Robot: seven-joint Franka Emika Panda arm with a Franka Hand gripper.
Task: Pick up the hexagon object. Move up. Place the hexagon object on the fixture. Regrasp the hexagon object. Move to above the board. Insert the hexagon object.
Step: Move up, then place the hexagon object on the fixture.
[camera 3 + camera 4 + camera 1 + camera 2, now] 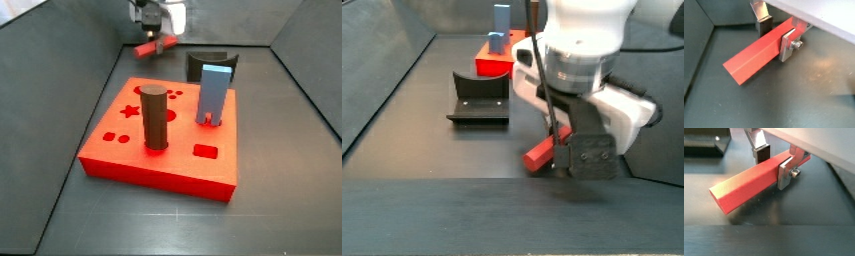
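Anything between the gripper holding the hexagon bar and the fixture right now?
Nothing: in a side view, only bare dark floor separates the gripper, shut on the hexagon object, from the fixture.

End effector (772,161): flat silver fingers (785,174) w/ dark pads, screw; white wrist housing.

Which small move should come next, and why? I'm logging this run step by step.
Probably carry the hexagon object toward the fixture. The end effector is shut on it near its middle, the bar looks clear of the floor in both wrist views, and the fixture stands bare, apart from the board.
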